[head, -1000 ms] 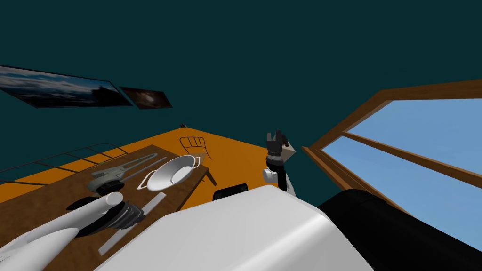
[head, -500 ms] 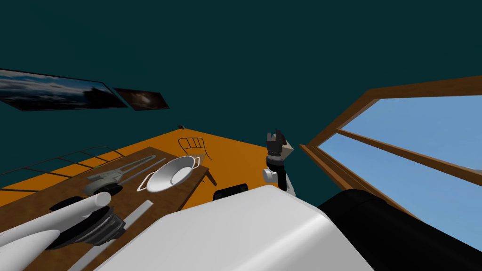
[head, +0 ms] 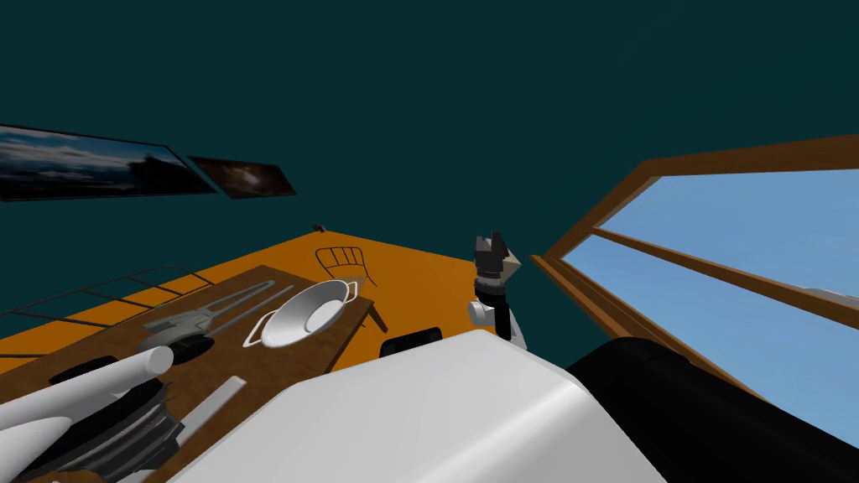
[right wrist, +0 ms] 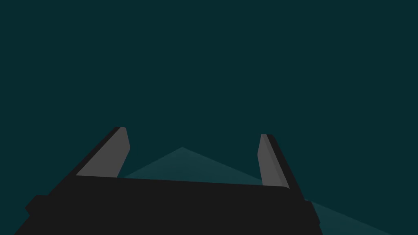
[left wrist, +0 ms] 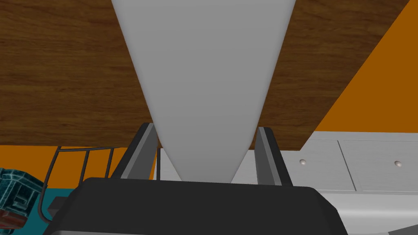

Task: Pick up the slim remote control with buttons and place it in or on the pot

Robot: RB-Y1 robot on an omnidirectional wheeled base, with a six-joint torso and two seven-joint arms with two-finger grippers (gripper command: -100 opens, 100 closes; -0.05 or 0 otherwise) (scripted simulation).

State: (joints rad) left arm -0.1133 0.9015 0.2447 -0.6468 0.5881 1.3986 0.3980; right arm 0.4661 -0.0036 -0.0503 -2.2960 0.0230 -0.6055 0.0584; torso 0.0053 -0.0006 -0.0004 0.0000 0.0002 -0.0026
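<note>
A dark teal wall (head: 436,101) spans 10 to 1 o'clock. At 3 o'clock a brown wood-framed window (head: 755,226) shows plain blue sky. Two dark framed pictures (head: 84,163) hang at 9 o'clock. A glossy orange floor (head: 419,277) lies ahead, with a brown wood-grain table (head: 331,335) at 8 o'clock and a thin black wire-backed chair (head: 342,258) just beyond it. In the left wrist view, a white drawer cabinet with round knobs (left wrist: 367,163) shows past the table's edge.

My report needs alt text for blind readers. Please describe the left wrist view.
The left gripper holds a plain grey remote between its two fingers, over a brown wooden table. Past the table's edge lie orange floor and white drawers.
</note>
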